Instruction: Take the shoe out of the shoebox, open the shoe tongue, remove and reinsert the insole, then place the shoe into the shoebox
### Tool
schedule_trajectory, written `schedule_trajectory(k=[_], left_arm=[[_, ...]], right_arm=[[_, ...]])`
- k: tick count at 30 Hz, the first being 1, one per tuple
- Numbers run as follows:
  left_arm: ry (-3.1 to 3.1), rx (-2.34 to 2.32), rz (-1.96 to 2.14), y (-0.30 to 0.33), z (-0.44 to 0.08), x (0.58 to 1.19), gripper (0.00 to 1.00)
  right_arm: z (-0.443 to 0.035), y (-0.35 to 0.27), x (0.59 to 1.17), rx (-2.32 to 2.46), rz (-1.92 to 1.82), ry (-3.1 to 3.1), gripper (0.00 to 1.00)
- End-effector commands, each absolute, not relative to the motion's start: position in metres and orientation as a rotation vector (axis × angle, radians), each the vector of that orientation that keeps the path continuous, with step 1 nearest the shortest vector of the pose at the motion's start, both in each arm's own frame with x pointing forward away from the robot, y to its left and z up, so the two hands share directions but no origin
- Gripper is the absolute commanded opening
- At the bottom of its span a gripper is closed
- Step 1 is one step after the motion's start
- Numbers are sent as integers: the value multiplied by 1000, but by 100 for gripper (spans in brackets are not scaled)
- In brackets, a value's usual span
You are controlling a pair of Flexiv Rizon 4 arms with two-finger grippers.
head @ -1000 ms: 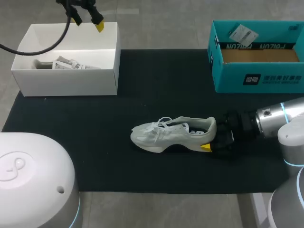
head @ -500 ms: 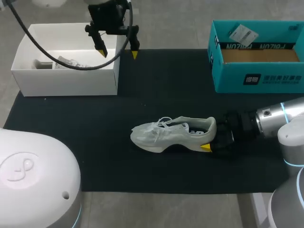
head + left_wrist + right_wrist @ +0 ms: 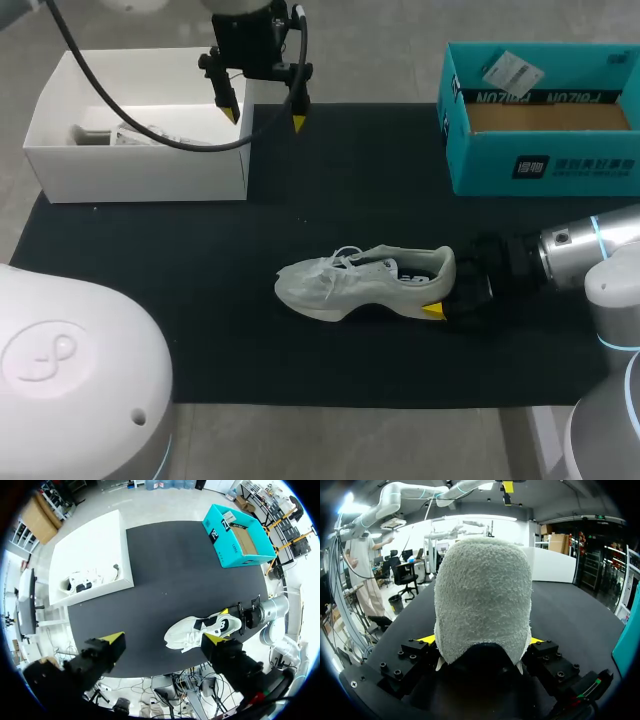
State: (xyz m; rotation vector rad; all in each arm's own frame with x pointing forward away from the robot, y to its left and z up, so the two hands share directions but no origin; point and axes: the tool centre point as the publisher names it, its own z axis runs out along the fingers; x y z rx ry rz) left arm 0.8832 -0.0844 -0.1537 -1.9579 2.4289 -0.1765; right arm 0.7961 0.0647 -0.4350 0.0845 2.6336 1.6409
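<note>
**Left arm swings in; shoe held on mat**

Moved: the left gripper (image 3: 263, 118) has come from the 11 o'clock corner toward 12 o'clock and now hangs over the near-right corner of the white box (image 3: 140, 172). Shoe and right arm unchanged.

Black mat (image 3: 180, 300): covers most of the table.

White box: 10 o'clock, open, with a pale bundle (image 3: 140, 135) inside, maybe a second shoe; can't tell.

Teal shoebox (image 3: 545, 165): 2 o'clock, open, bare cardboard floor. Print on the front wall and inner flap, a white tag (image 3: 510, 72) on the rim; not read off.

Shoe (image 3: 360, 283): white, on its sole mid-mat, slightly toward 5 o'clock, toe to 9 o'clock, heel to 3 o'clock.

Right gripper (image 3: 481, 642): comes in from 3 o'clock and is clamped on the heel, a yellow tip on each side.

Left gripper: fingers wide apart, holding nothing, well away from the shoe.

Progress, judged: shoe is out of the box, so step one is done. Tongue looks not yet pulled open, though that is small to tell; no insole lies on the mat. Tongue, insole out and back in, and reboxing all remain.
</note>
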Motion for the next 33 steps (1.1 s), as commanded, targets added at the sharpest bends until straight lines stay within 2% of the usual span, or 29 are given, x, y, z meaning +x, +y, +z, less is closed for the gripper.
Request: schedule_trajectory(k=[1, 7, 25, 33], left_arm=[[2427, -1958, -176, -84, -154, 883, 100], [2427, -1958, -176, -84, -154, 883, 100], [2432, -1837, -156, -164, -182, 821, 100], [2460, -1893, -206, -189, -212, 807, 100]], right_arm=[[-438, 68, 797, 86, 1637, 2634, 0], [-438, 68, 797, 86, 1637, 2634, 0], [-438, 68, 797, 86, 1637, 2634, 0], [-438, 68, 797, 86, 1637, 2634, 0]])
